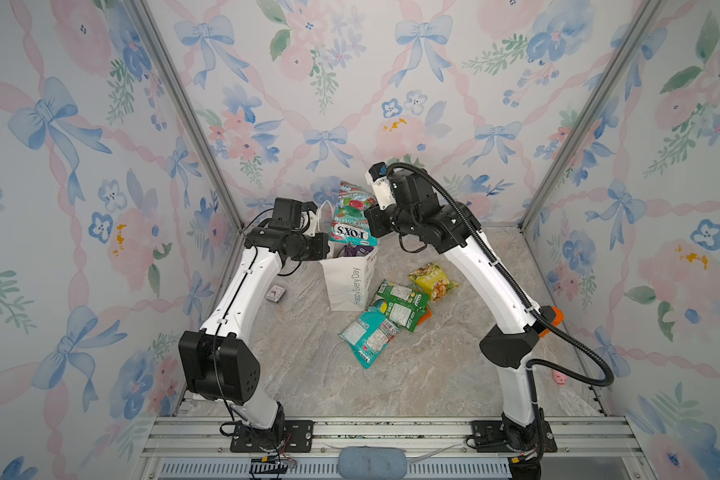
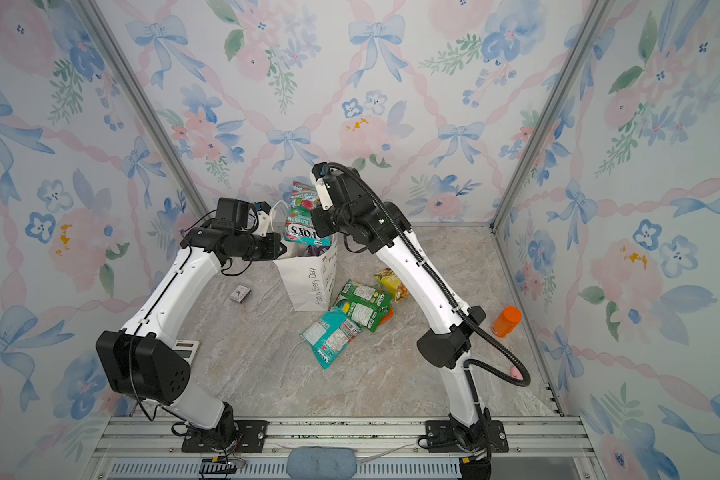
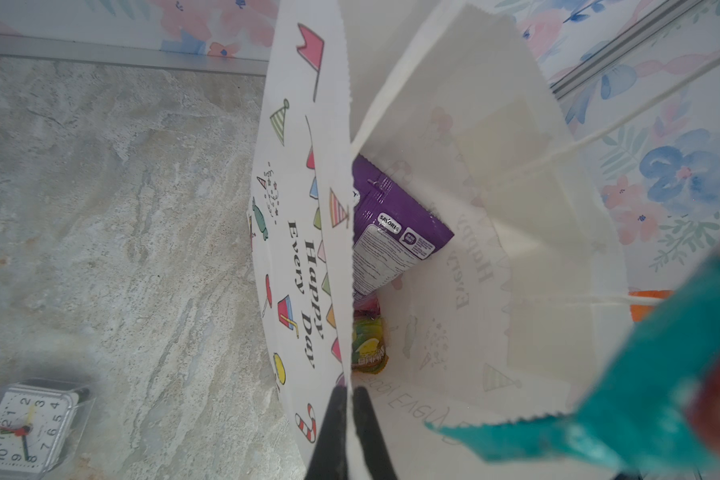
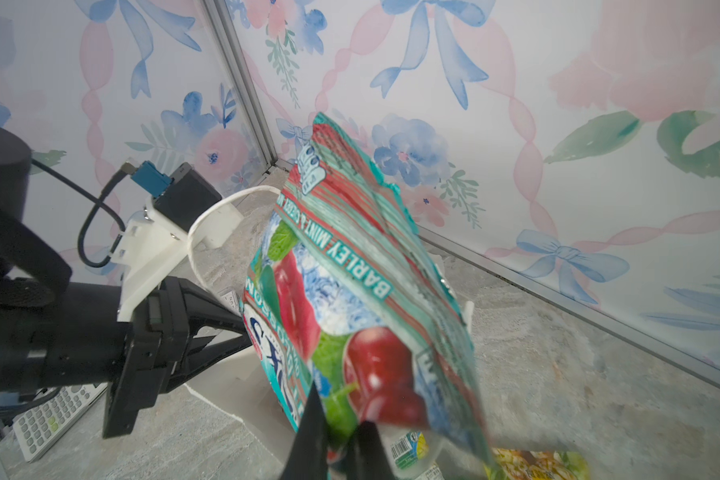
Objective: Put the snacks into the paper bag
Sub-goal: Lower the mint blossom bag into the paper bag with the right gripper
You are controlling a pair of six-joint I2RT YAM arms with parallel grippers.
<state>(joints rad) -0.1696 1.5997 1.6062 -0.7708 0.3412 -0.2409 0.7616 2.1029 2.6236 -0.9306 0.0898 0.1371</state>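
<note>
- holding the teal mint packet (image 4: 350,291) clamped in my right gripper (image 4: 337,440), just above the mouth of the paper bag (image 1: 350,286) standing near the table's (image 1: 391,374) far edge.
- its long axis looks near upright, logo end pointing down toward the opening.
- my left gripper (image 3: 349,392) is pinched shut on the bag's rim.

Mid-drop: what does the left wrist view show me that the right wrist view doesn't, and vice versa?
Left wrist only: the inside of the tall white paper gift bag, with a glossy purple packet lying in it. Right wrist only: the right gripper, fingers shut on the teal FOX'S mint packet, plus the white calculator and the yellow chip bag on the table. Both: the teal packet, the bag, and the left gripper, whose fingers pinch the bag's wall.
</note>
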